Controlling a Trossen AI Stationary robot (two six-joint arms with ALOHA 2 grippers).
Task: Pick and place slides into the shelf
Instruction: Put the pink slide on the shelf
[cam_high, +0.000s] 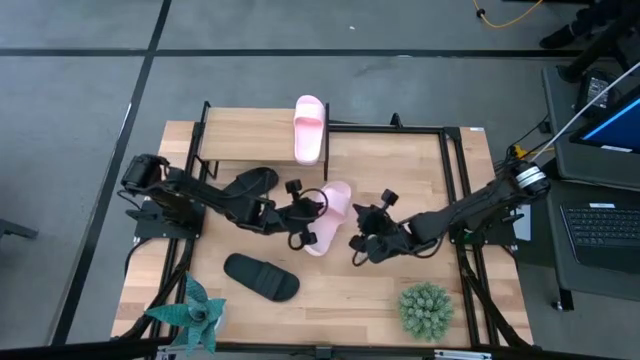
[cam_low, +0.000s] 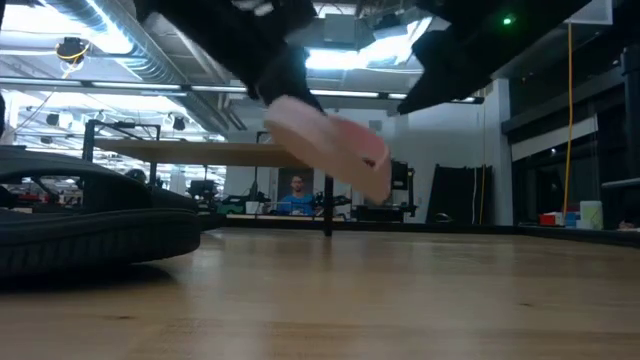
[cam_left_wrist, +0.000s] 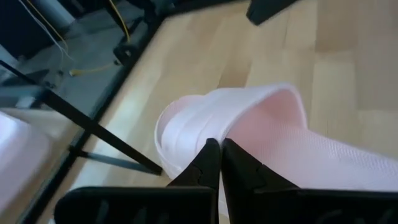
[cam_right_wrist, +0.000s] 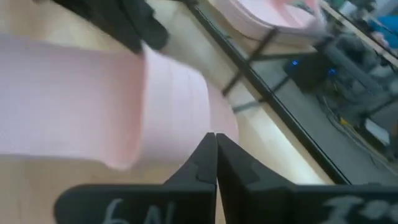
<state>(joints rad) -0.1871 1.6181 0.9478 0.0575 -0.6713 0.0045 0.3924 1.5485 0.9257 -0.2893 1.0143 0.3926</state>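
Clamped in left end effector (cam_high: 300, 213), pink slide (cam_high: 331, 213) hangs tilted before shelf (cam_high: 250, 133) for placing; right end effector (cam_high: 357, 243) pinched empty.

Fluorescent ceiling lights (cam_low: 70, 75) are glowing over a grey floor (cam_high: 90, 110) crossed by dark tape lines, a laptop (cam_high: 605, 225) sitting beside the wooden table (cam_high: 380, 290).

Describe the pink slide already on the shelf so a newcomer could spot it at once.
Find the small wooden shelf at the table's far edge. At the shelf's right end lies a pale pink slide, overhanging front and back. The other pink slide is mid-table, lifted by the left gripper.
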